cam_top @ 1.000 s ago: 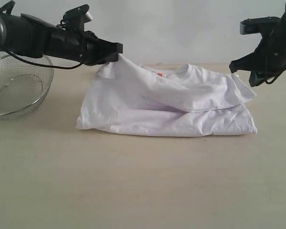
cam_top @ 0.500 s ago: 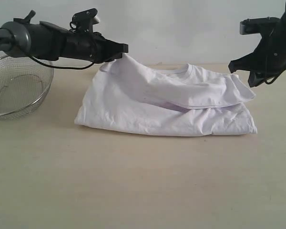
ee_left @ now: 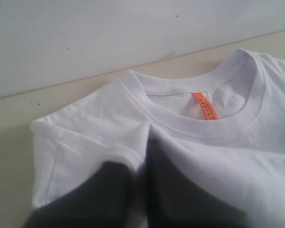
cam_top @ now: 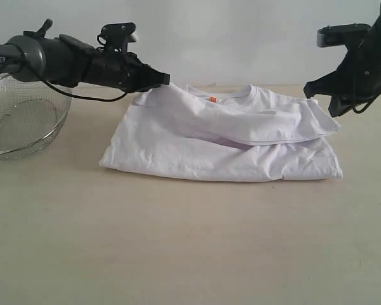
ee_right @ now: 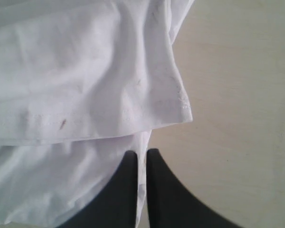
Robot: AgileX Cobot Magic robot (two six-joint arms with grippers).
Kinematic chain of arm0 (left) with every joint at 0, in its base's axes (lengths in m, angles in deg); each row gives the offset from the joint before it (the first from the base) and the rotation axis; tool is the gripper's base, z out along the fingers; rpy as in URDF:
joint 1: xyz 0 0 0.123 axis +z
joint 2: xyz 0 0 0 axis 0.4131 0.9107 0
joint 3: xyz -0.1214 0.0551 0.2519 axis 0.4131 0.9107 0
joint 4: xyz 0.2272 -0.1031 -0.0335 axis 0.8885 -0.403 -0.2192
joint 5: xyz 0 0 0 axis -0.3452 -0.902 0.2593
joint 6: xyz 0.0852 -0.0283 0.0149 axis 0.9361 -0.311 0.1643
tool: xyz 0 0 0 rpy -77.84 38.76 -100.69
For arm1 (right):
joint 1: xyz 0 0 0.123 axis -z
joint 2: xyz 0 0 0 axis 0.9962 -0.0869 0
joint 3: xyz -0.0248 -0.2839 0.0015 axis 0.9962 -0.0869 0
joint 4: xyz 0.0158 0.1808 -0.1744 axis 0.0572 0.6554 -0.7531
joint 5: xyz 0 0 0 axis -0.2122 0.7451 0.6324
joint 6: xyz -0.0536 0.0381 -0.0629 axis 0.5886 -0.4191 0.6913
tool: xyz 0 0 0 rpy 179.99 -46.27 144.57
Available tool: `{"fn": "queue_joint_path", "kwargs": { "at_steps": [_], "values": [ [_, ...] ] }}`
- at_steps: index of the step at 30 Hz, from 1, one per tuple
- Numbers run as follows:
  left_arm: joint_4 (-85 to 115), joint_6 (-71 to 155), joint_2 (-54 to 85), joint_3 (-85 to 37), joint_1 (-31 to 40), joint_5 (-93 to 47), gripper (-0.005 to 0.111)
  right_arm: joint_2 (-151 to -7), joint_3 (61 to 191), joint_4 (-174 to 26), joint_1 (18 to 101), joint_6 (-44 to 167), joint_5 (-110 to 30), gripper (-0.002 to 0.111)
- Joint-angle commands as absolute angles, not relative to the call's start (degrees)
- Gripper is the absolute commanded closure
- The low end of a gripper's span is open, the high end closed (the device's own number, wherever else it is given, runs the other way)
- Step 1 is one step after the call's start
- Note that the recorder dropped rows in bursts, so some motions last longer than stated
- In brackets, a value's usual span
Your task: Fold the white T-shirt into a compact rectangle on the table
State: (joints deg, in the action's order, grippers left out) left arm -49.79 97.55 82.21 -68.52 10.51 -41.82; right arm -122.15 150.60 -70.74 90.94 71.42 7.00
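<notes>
The white T-shirt [cam_top: 228, 152] lies partly folded on the table [cam_top: 178, 241], toward its far side. The left gripper [cam_top: 163, 79] pinches the shirt's far left shoulder. The right gripper [cam_top: 338, 108] hangs clenched and empty just above the shirt's right edge.

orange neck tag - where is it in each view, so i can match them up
Exterior view: orange neck tag just inside the collar, at the shirt's far edge.
Left wrist view: tag hanging inside the collar, plainly seen.
Right wrist view: not in it.
Shared landmark: the white T-shirt; the right wrist view shows only a hemmed edge.
</notes>
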Motion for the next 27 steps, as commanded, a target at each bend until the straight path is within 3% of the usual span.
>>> {"fn": "queue_joint_path", "kwargs": {
  "at_steps": [1,4,8,17,27],
  "values": [
    [-49.00,97.96,82.03,-69.20,10.70,-40.60,0.080,-121.23,150.78,-70.37,91.34,71.89,7.34,0.107],
    [-49.56,97.86,82.03,-69.20,10.70,-39.03,0.059,-121.23,150.78,-70.24,91.34,71.89,7.10,0.107],
    [-51.24,96.20,82.03,-69.20,10.70,-35.33,0.042,-121.23,150.78,-70.24,91.34,72.13,6.59,0.107],
    [-52.97,96.43,82.03,-71.15,10.36,-37.97,0.041,-121.23,150.78,-69.77,91.34,72.13,5.55,0.107],
    [-52.86,96.43,83.28,-71.15,10.36,-43.55,0.051,-121.23,150.78,-69.12,91.34,72.13,5.55,0.107]
  ]
}}
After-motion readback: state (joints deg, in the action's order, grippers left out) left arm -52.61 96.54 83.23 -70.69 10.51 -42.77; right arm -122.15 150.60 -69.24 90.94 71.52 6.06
